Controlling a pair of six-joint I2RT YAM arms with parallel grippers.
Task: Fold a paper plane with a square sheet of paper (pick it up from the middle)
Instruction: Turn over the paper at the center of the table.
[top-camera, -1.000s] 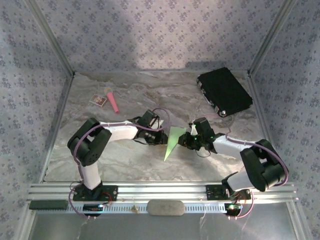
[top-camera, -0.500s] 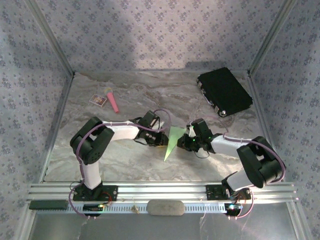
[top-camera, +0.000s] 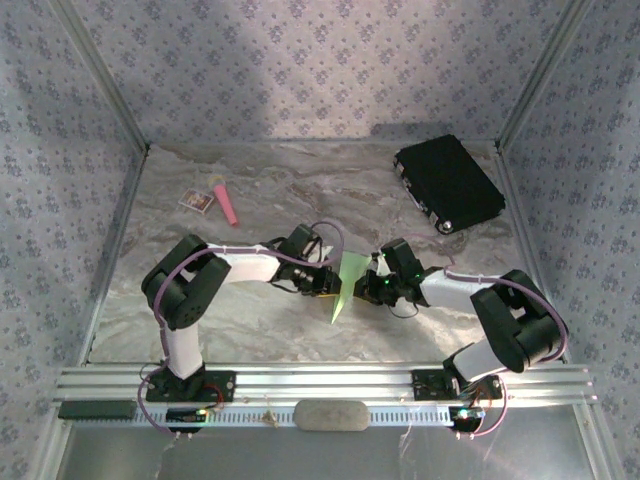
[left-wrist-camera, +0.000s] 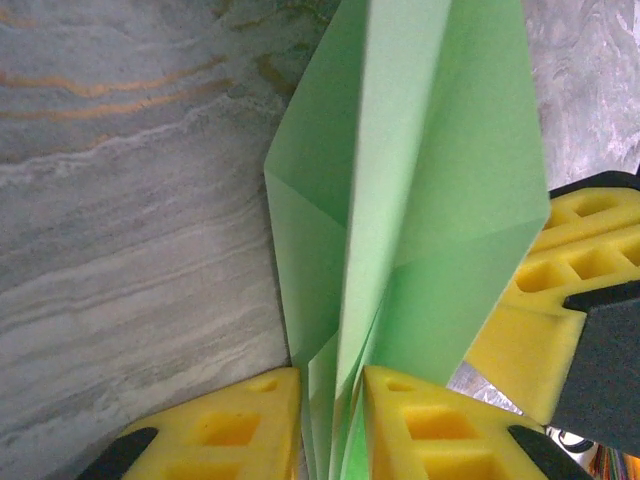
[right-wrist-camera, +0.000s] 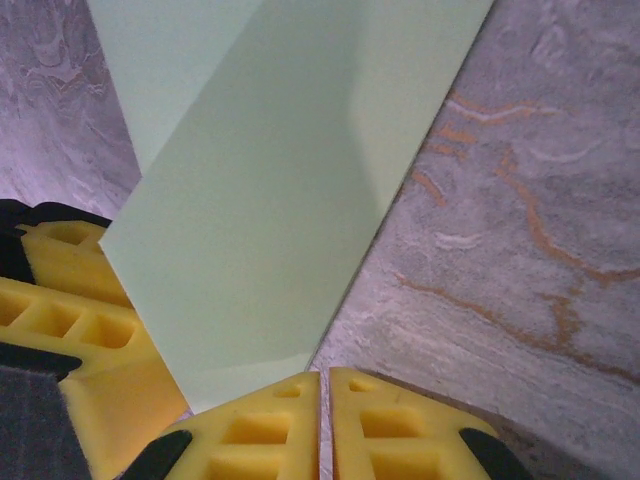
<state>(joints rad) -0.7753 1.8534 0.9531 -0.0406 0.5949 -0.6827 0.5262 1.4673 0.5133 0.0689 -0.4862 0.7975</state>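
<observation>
The slim lime-green folded paper plane (top-camera: 343, 290) sits mid-way on the grey marble table (top-camera: 280, 190) between both arms. The left gripper (left-wrist-camera: 335, 385) clamps its layers, and the right gripper (right-wrist-camera: 322, 380) is closed at its edge, perhaps pinching it.

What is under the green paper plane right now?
Marble table shows around the paper plane; the patch directly beneath it is covered. Its lower layers disappear between the fingers of the left gripper, and the right gripper sits shut at its edge.

pink stick (top-camera: 226, 203) back left, case (top-camera: 448, 184) back right
</observation>
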